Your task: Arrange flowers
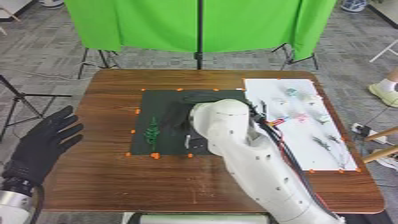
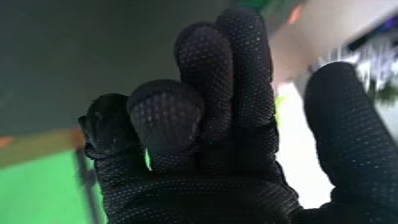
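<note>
- Flowers [image 1: 301,117] lay in a loose group on the white sheet [image 1: 266,90] at the right of the frame, inside its edges; a green sprig [image 1: 151,134] lay on the dark mat [image 1: 164,102], near its left edge.
- The right arm [image 1: 253,162] slanted from the bottom edge to the mat, passing over the sheet's near left part, its hand [image 1: 204,96] above the mat's upper part. In the right wrist view, that hand's fingers were partly curled, the thumb apart from them.
- Brown wood ran between the mat and the left hand [image 1: 44,145], which hung at the left of the frame by the table [image 1: 98,180] edge, fingers straight and spread.
- Smooth white shell covered the arm; the gloves were textured black fabric. The flowers were small, tufted, pale blue, white and pink; the sprig was thin and leafy.
- The sprig's long axis ran nearly up and down the frame. Thin dark stems [image 1: 324,146] at the sheet's lower right slanted down toward the right.
</note>
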`<action>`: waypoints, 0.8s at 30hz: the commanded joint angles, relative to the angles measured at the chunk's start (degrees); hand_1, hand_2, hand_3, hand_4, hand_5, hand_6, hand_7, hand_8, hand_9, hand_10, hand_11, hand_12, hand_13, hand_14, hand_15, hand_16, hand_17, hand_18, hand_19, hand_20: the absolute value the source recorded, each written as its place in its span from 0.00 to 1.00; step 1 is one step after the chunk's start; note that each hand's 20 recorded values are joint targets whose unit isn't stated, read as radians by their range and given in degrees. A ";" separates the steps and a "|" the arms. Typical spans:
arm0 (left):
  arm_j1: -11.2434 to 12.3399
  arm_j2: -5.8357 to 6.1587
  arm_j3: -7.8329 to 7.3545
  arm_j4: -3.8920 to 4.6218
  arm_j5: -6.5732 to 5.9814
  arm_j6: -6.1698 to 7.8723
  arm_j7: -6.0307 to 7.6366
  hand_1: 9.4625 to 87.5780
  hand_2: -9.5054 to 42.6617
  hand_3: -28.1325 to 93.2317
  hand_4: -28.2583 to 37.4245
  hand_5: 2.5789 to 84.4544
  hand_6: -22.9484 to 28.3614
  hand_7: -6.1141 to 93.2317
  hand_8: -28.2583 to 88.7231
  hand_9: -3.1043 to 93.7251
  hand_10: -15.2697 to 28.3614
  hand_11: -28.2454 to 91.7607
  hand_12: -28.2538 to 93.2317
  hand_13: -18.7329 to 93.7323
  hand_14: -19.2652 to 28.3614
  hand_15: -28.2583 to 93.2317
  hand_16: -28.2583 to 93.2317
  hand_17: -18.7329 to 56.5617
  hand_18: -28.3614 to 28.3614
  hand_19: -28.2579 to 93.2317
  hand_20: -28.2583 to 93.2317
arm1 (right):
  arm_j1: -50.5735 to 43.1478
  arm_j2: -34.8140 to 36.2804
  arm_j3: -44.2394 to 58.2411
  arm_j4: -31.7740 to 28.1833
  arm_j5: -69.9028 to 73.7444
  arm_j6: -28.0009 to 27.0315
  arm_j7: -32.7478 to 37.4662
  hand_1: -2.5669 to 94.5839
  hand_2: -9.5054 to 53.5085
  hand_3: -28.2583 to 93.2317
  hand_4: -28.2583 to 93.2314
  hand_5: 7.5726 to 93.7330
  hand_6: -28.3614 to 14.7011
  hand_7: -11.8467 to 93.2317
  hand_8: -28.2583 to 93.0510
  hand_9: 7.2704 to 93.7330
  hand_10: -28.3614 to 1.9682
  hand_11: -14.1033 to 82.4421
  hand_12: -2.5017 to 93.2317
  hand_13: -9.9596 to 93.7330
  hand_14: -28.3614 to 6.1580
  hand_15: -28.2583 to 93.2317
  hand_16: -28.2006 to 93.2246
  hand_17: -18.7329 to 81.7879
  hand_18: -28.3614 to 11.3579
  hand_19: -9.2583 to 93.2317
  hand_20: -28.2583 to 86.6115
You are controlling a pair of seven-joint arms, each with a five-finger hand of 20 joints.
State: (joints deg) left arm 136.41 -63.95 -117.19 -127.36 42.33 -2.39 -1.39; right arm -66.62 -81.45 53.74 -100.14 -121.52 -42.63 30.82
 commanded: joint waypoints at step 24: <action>1.83 -2.86 -0.95 -0.46 0.45 -0.52 0.74 0.22 0.12 0.81 0.01 0.30 0.50 0.30 0.13 0.23 0.57 0.47 0.34 0.29 0.66 0.59 0.21 0.11 0.83 0.61 0.31 | -37.06 41.64 43.96 -15.07 -3.66 9.61 11.27 0.19 0.00 0.76 0.00 0.64 0.51 0.40 0.10 0.63 0.41 0.72 0.36 0.67 0.43 0.87 0.43 0.53 0.19 1.00 0.60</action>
State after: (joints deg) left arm 136.85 -65.58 -117.66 -127.43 42.46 -2.72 -0.79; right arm -93.90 -43.11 90.92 -113.09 -123.66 -29.30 39.57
